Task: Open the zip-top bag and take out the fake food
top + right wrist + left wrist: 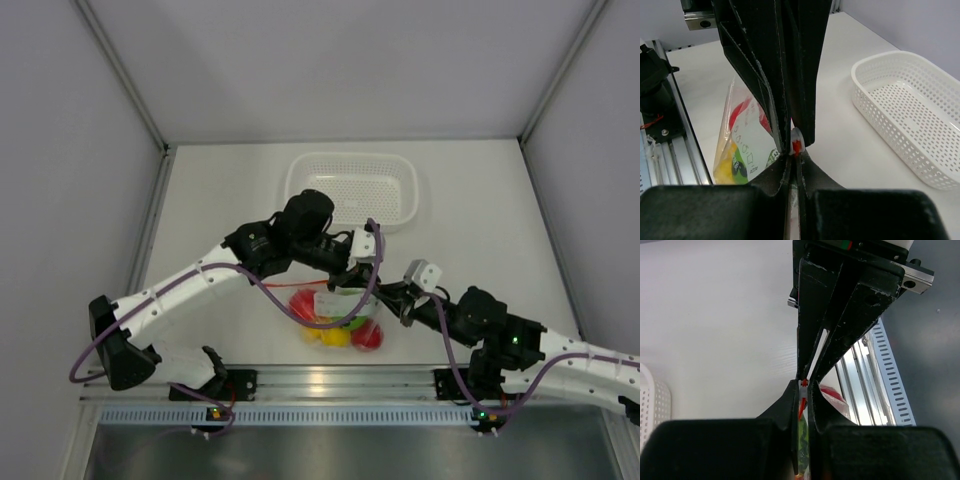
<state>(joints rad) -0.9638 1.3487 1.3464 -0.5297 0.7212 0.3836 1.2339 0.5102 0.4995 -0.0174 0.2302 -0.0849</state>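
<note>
- The zip-top bag (747, 145) is near the front edge of the bench (220, 190), between the two arms and well apart from the white basket (910, 115).
- The left claw (803, 386) is closed, pinching the bag's top edge at the red zip strip (801, 409). The right claw (795, 152) is closed on the same edge from the opposite side, tips almost meeting.
- Progress looks early: both grips are set, but the mouth looks unopened and the fake food (340, 325) lies inside.
- Left to do: part the seal, then take every piece out.
- Hard to tell: the fingers hide whether each claw holds a separate lip.
</note>
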